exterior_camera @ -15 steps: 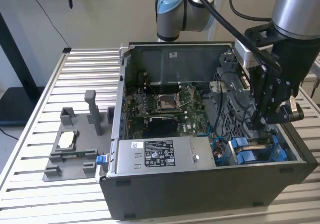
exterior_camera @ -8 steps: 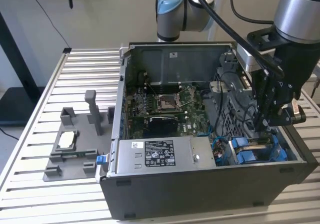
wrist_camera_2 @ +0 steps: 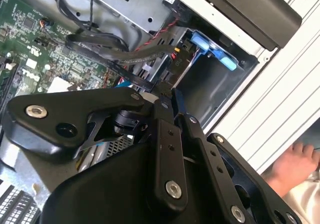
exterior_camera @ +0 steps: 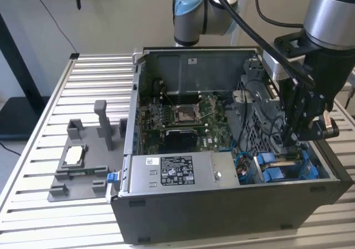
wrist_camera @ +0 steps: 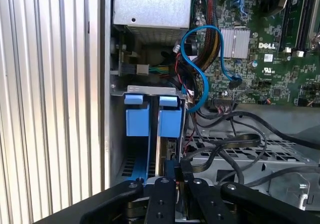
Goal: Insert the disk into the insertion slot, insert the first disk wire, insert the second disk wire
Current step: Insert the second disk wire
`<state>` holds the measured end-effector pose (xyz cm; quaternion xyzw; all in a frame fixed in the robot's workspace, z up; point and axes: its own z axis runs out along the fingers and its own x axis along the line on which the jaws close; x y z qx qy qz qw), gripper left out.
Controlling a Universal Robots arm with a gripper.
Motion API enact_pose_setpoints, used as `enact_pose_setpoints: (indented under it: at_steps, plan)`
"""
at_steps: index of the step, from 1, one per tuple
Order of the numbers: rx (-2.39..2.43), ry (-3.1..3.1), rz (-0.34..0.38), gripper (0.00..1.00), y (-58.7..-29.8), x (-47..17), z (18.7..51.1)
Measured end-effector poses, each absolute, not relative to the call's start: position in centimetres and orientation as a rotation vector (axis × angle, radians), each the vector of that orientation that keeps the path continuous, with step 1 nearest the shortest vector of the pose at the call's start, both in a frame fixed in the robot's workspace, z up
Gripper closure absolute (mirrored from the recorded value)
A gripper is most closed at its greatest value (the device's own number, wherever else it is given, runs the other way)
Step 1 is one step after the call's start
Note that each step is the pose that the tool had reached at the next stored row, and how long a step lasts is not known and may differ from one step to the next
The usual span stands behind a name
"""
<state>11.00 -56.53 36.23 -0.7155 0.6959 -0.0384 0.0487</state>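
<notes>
Gripper low inside open computer case, over drive cage at exterior view's right. Fingers nearly closed, tips together on something dark, likely wire connector; cannot tell for sure.

Disk already seated in insertion slot, standing on edge, blue carrier tabs at cage mouth, long axis running down into bay.

Judgement: wire step in hand. Keep connector square to disk's port, push straight along long axis, avoid snagging black cables lying close beside gripper.
</notes>
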Motion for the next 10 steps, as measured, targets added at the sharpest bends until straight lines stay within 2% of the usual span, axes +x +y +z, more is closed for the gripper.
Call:
enact_pose_setpoints:
  at_steps: [10]
  plan:
    - [-2.18, 2.121, -0.117, 0.84, -56.54, 11.39, 35.43]
